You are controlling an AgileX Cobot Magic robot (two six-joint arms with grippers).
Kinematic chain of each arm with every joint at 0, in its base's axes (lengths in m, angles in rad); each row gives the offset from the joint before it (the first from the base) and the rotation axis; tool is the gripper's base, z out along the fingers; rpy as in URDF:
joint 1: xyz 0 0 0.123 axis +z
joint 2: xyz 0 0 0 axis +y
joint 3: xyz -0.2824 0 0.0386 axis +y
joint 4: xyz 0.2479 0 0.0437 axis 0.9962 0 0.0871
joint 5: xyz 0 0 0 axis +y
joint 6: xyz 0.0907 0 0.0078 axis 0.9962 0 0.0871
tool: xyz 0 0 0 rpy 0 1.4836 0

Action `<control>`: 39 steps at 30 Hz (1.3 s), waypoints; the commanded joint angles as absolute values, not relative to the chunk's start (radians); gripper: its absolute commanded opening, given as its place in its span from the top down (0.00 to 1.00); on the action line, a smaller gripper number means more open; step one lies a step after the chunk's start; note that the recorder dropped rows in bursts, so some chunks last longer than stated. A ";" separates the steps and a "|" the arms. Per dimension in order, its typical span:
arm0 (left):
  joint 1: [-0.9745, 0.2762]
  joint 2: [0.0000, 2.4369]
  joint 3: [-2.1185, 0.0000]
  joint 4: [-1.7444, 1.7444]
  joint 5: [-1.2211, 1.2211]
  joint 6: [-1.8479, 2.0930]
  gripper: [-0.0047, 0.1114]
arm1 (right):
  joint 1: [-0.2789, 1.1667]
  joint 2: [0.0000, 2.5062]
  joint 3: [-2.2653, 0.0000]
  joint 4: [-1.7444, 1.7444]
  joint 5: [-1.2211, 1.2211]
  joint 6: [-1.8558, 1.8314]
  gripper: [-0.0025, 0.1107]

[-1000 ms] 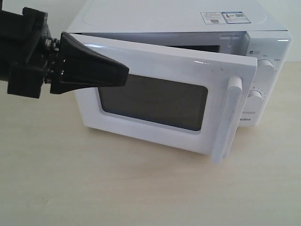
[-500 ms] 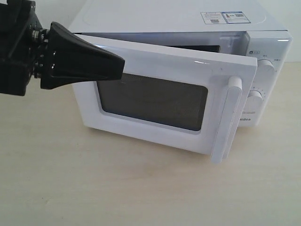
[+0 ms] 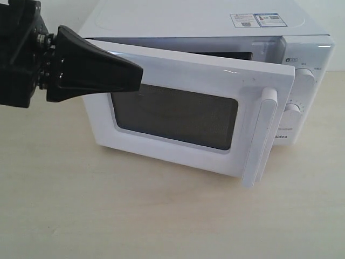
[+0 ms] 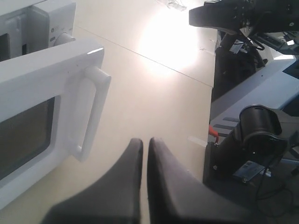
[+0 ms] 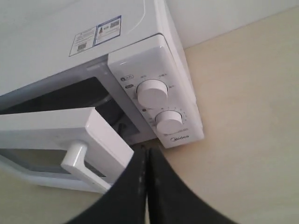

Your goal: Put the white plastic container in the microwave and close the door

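Hovering with jaws pinched together and empty, the left gripper (image 3: 136,76) hangs before the door (image 3: 178,116), which stands ajar on the microwave (image 3: 161,19). The right gripper (image 5: 146,156), likewise closed on nothing, sits near the dials (image 5: 152,92).

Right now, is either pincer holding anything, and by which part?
Nothing is held: the left pincer and the right pincer are both shut and empty.

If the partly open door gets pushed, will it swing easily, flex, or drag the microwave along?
The door looks like a rigid framed panel, so it should swing, not flex. A push near the handle, far from the hinge side, probably needs little force. The microwave is boxy and sits flat on the table, so it likely stays put.
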State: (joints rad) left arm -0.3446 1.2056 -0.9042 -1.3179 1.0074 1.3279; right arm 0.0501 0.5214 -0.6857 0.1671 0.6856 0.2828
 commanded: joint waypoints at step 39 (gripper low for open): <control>-0.349 0.949 -0.814 -1.229 0.931 1.203 0.92 | 0.092 0.702 -0.726 1.293 0.770 -0.891 0.98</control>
